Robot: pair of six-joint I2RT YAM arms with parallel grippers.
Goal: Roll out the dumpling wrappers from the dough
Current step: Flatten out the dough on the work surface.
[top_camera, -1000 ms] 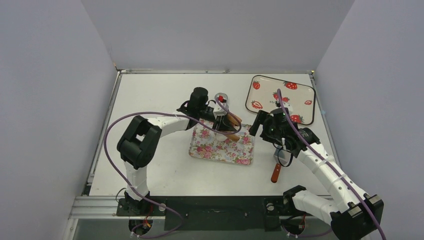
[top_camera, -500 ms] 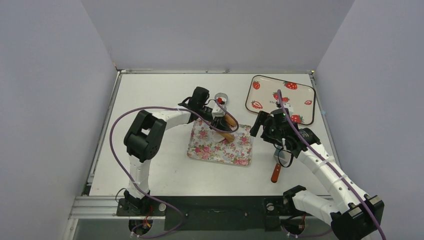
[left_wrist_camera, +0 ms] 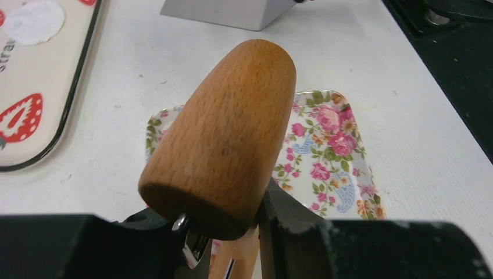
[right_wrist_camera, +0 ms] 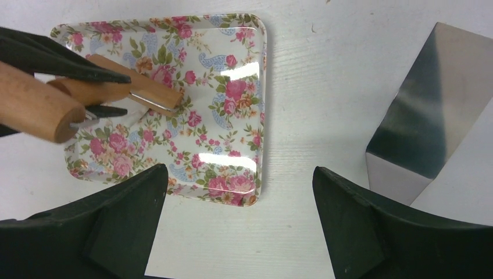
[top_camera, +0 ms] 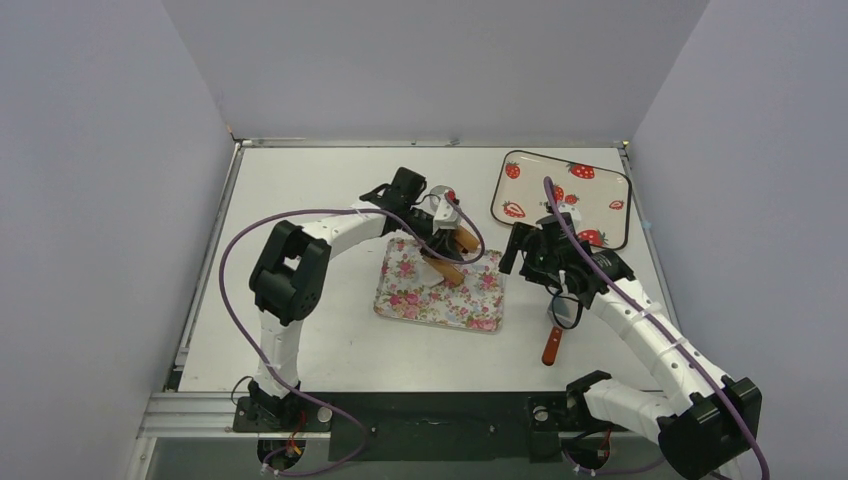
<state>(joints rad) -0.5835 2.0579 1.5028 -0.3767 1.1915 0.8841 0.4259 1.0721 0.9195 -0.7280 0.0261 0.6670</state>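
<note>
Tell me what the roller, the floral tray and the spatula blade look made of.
The roller looks like unvarnished wood: brown, matte, speckled grain. The floral tray seems glossy plastic or melamine, possibly enamel: bright glare patches. The spatula blade looks like polished metal: mirror-like reflections.

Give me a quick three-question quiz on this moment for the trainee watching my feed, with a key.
1. True or false: the left arm's jaws are shut on the wooden roller.
2. Which surface is the roller over? A. the floral tray B. the strawberry tray C. the table top
3. Fill in: the right arm's jaws stand ____ and hold nothing.
Key: 1 true; 2 A; 3 open.
</note>
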